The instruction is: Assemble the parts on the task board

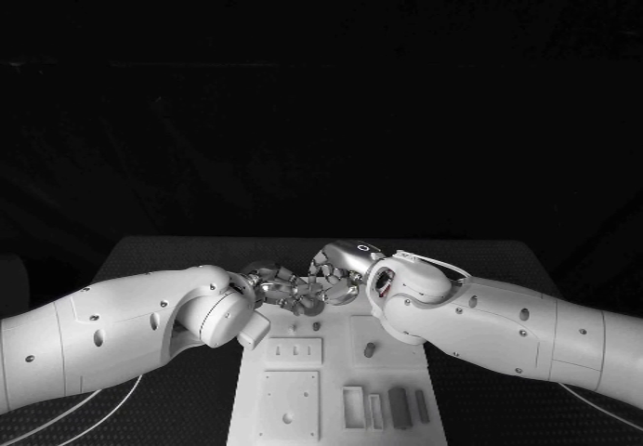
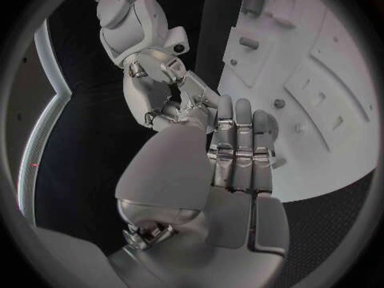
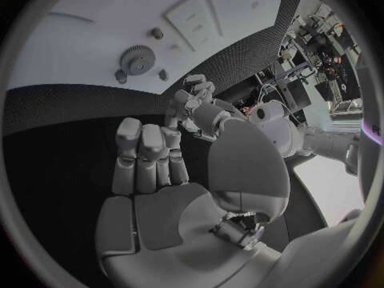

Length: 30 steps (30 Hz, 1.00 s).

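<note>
- The task board (image 1: pixel 335 390), a white plate, is lying in the middle of the black table (image 1: pixel 161 269); grey bar-shaped parts (image 1: pixel 400 407) are sitting in its near recesses, and a gear (image 3: pixel 137 61) is resting on its surface.
- The left hand (image 1: pixel 275 288) and right hand (image 1: pixel 335 277) are meeting fingertip to fingertip over the board's far end, above the parts.
- Whether either hand is holding anything cannot be told; the wrist views are showing both hands' fingers extended side by side.

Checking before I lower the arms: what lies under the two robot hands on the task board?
Both the left robot hand and right robot hand cover the task board's far end. The right wrist view shows a gear there; the head view shows only part of it.
</note>
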Each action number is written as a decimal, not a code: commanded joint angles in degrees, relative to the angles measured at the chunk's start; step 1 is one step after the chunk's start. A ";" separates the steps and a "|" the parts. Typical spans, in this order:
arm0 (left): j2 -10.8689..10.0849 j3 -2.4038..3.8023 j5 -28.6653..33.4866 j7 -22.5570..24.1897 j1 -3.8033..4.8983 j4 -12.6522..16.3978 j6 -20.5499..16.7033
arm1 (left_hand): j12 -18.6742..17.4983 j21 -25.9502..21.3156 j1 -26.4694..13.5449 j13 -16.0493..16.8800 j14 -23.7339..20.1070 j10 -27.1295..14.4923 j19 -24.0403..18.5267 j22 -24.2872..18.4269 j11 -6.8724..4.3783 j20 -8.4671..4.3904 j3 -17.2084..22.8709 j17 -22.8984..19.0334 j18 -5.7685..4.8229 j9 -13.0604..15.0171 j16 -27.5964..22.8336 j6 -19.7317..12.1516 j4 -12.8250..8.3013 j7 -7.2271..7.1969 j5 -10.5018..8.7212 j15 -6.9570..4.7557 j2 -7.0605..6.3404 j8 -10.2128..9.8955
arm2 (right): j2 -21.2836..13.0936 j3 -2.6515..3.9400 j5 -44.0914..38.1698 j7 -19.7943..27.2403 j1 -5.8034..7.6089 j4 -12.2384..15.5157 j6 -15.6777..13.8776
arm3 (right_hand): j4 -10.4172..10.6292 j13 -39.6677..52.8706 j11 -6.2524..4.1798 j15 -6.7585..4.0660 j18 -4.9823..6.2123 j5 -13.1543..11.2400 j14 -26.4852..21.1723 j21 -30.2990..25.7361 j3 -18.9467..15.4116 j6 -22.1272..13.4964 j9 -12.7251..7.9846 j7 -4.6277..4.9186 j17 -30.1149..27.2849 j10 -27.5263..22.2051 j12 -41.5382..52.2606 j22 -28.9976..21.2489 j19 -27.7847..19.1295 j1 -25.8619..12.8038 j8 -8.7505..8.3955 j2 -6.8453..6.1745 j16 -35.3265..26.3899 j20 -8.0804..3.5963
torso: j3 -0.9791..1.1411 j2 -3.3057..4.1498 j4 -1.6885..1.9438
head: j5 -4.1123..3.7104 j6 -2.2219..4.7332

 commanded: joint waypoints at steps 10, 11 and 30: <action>0.21 0.11 1.82 1.15 0.12 0.00 1.03 | 1.40 0.43 -2.30 1.93 -0.42 0.22 -0.54 0.40 -0.28 -0.30 0.98 0.04 -1.00 3.86 1.22 2.26 0.12 -1.64 6.00 -0.17 -1.74 0.34 | 0.14 -0.10 0.34 0.78 -0.48 0.25 1.18 | -0.02 0.00 -0.05 -0.01 1.73 0.29 0.30 0.39 0.26 3.67 1.52 2.34 -0.08 0.58 -0.04 -0.10 0.44 0.07 0.29 0.59 0.13 -0.04 | 0.00 0.04 0.00 | 0.12 -0.23; 0.22 0.11 1.81 0.93 0.11 0.00 1.04 | 1.42 0.47 -2.93 2.06 -0.50 0.04 -0.55 0.42 -0.24 -0.28 0.83 0.00 -1.02 3.94 1.24 2.17 0.22 -1.59 5.95 -0.14 -2.05 0.27 | 0.10 -0.10 0.35 0.79 -0.49 0.31 1.11 | -0.03 0.00 -0.05 -0.01 1.73 0.29 0.31 0.39 0.26 3.68 1.52 2.34 -0.08 0.58 -0.04 -0.11 0.44 0.07 0.29 0.59 0.13 -0.04 | 0.00 0.04 -0.01 | 0.12 -0.24; 0.34 0.10 2.29 -0.45 0.09 -0.11 2.78 | 1.46 0.83 -14.89 3.55 -1.65 -2.08 -1.83 0.81 0.30 0.18 2.60 -1.18 -0.72 4.69 0.86 0.72 0.15 -0.89 7.43 0.37 -4.59 -1.16 | -0.11 -0.10 0.34 0.70 -0.63 0.44 0.99 | -0.11 0.00 -0.07 -0.03 1.73 0.30 0.36 0.41 0.30 3.75 1.54 2.31 -0.10 0.66 -0.04 -0.13 0.51 -0.01 0.28 0.62 0.12 -0.04 | 0.06 0.03 -0.06 | 0.12 -0.60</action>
